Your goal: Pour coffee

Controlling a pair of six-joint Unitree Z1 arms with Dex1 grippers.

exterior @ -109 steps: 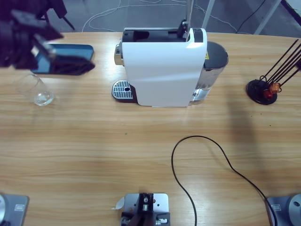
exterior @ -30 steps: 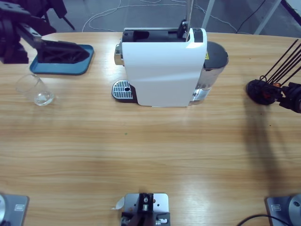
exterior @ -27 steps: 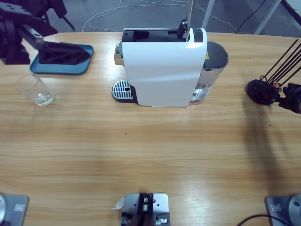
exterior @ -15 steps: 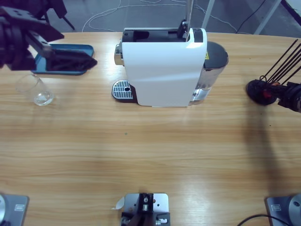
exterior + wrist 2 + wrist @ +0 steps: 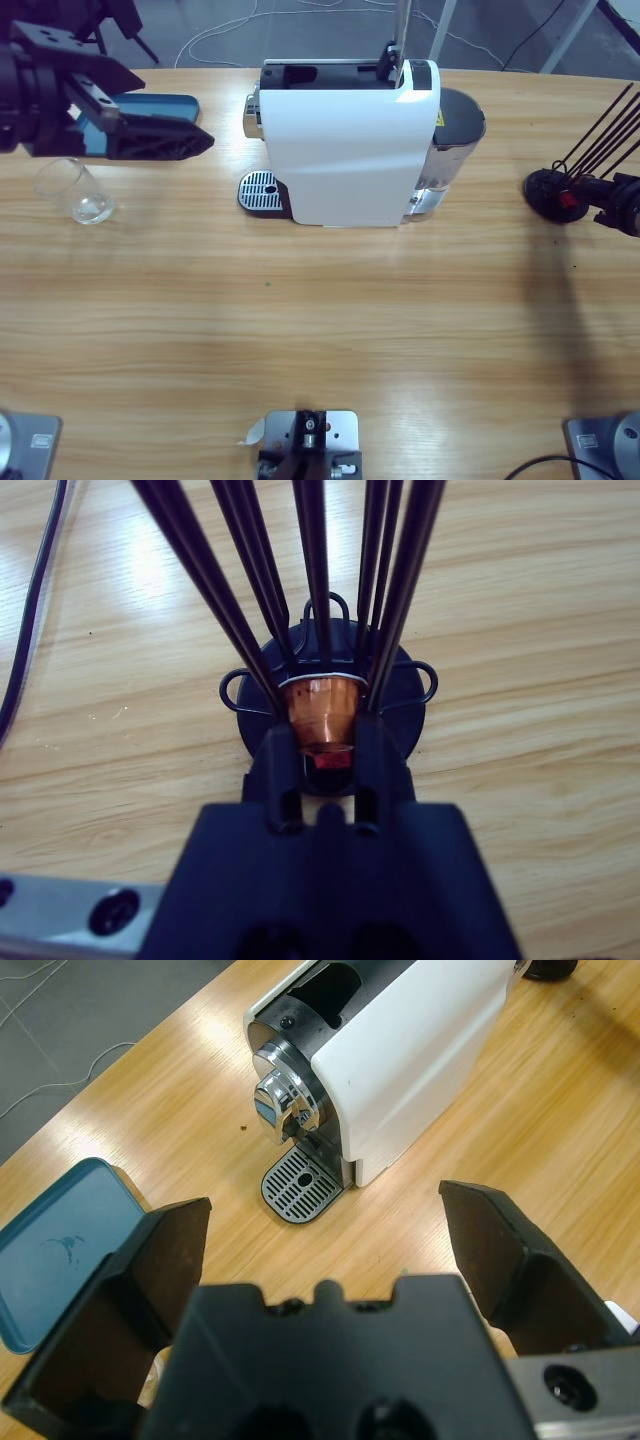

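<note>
at the far right edge of the table, our right gripper (image 5: pixel 322 742) is pinching the small orange capsule (image 5: pixel 320 713) that sits in the black wire capsule holder (image 5: pixel 400 705). the jaws are pressed close on the capsule's two sides. if we pull up crooked, the capsule could catch on the thin black rods and slip out, or the light holder could tip over and roll off the table edge.

near the far left edge, our left gripper (image 5: pixel 325 1235) hangs in the air with its jaws spread wide and nothing in them. it is just above the clear glass tumbler (image 5: pixel 75 192) and beside the blue tray (image 5: pixel 150 105). if it swings low, it could knock the tumbler over.

we see no real coffee yet; the tumbler looks almost empty. the white coffee machine (image 5: pixel 345 140) stands at the middle of the far edge, with its round drip grate (image 5: pixel 260 188) bare. coffee made with no glass there would spill on the table.
</note>
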